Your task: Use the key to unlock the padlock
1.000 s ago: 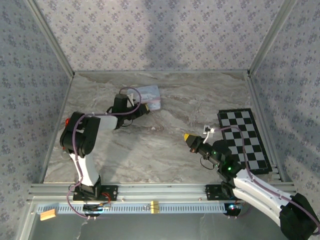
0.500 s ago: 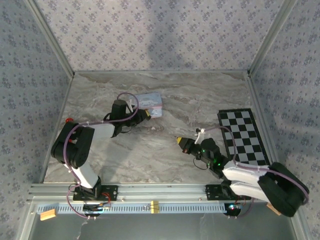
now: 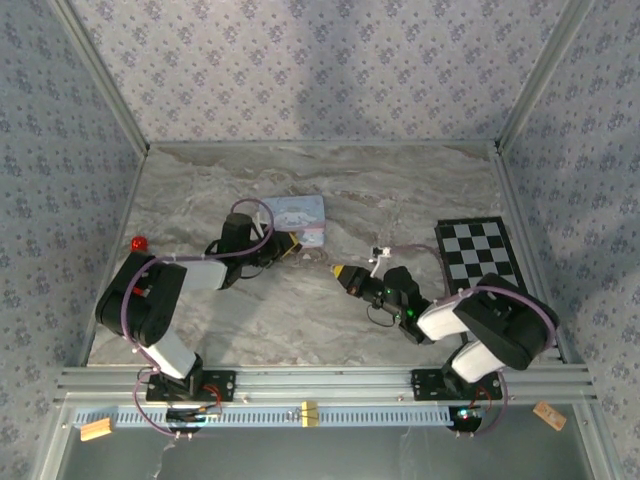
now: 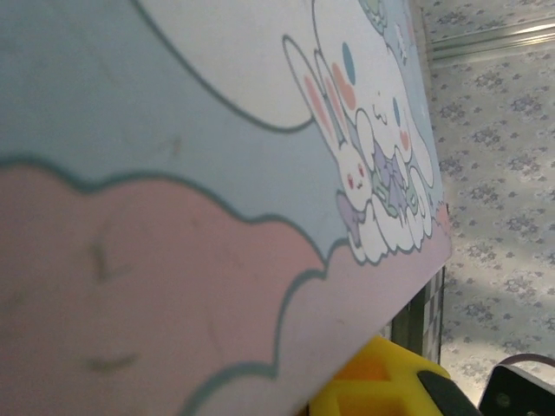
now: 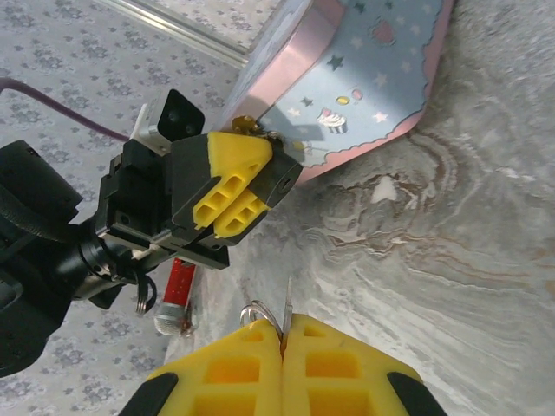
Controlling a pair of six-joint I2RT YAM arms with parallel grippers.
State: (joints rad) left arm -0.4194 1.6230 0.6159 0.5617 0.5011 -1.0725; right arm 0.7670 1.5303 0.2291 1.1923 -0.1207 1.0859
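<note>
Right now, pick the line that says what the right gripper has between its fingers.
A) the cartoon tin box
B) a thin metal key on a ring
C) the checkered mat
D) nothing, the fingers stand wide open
B: in the right wrist view the right gripper has its yellow fingers pressed together on the key, whose thin blade and ring poke out, while the tin lies apart ahead.

Both arms reach low over the worktop, left tool (image 3: 289, 243) facing right tool (image 3: 343, 272), whose fingers pinch a key (image 5: 287, 308).
</note>
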